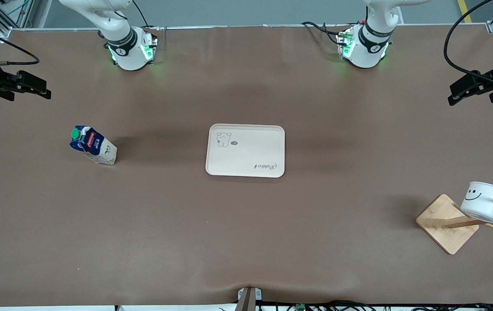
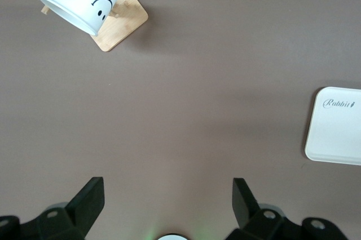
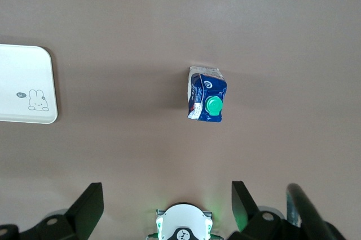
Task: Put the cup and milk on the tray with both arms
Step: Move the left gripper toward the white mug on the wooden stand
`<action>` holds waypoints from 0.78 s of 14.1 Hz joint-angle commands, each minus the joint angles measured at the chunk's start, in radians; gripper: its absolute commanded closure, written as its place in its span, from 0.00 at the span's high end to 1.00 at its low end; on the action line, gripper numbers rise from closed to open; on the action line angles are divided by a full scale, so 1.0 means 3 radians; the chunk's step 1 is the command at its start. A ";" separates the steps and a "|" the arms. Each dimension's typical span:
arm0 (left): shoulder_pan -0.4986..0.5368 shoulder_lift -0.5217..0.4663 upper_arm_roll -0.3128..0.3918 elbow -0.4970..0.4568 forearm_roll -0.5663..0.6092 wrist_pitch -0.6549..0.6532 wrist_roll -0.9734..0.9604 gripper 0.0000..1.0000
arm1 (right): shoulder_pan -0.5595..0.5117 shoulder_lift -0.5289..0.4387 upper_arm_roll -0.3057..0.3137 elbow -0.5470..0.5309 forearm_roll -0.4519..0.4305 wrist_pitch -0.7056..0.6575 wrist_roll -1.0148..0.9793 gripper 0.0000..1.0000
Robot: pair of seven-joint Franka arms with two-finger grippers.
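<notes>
The cream tray (image 1: pixel 246 151) lies in the middle of the table. The milk (image 1: pixel 93 144) stands upright toward the right arm's end, green cap on top. The cup (image 1: pixel 484 201) hangs tilted on a peg of a wooden rack toward the left arm's end, nearer the front camera than the tray. My right gripper (image 1: pixel 41 88) is open and empty, raised at the right arm's end of the table; its wrist view shows the milk (image 3: pixel 207 101) and the tray's corner (image 3: pixel 25 85). My left gripper (image 1: pixel 456 95) is open and empty, raised at the left arm's end; its wrist view shows the cup (image 2: pixel 82 3) and the tray's edge (image 2: pixel 338 133).
The rack's square bamboo base (image 1: pixel 445 224) sits on the table under the cup, with wooden pegs sticking out; it also shows in the left wrist view (image 2: pixel 127 23). The arms' green-lit bases (image 1: pixel 131 49) (image 1: pixel 363 47) stand at the table's edge farthest from the front camera.
</notes>
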 commanded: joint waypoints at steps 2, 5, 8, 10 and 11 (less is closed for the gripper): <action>0.0009 0.0010 0.0002 0.0056 0.0083 -0.0044 0.0065 1.00 | -0.0044 -0.0068 0.0026 -0.0019 0.0048 -0.0017 -0.0035 1.00; 0.0014 0.0015 0.0012 0.0056 0.0078 -0.0039 -0.0016 1.00 | -0.0044 -0.0068 0.0026 -0.0019 0.0048 -0.0017 -0.0040 1.00; 0.0121 0.0015 0.0053 0.0056 0.0073 0.0032 -0.0057 1.00 | -0.0044 -0.0063 0.0026 -0.0019 0.0048 -0.0017 -0.0035 1.00; 0.0264 0.0010 0.0053 0.0021 0.0078 0.0180 -0.0062 1.00 | -0.0044 -0.0068 0.0026 -0.0019 0.0048 -0.0017 -0.0035 1.00; 0.0290 0.0010 0.0053 -0.0010 0.0068 0.0241 -0.0062 1.00 | -0.0044 -0.0063 0.0026 -0.0014 0.0048 -0.0017 -0.0035 1.00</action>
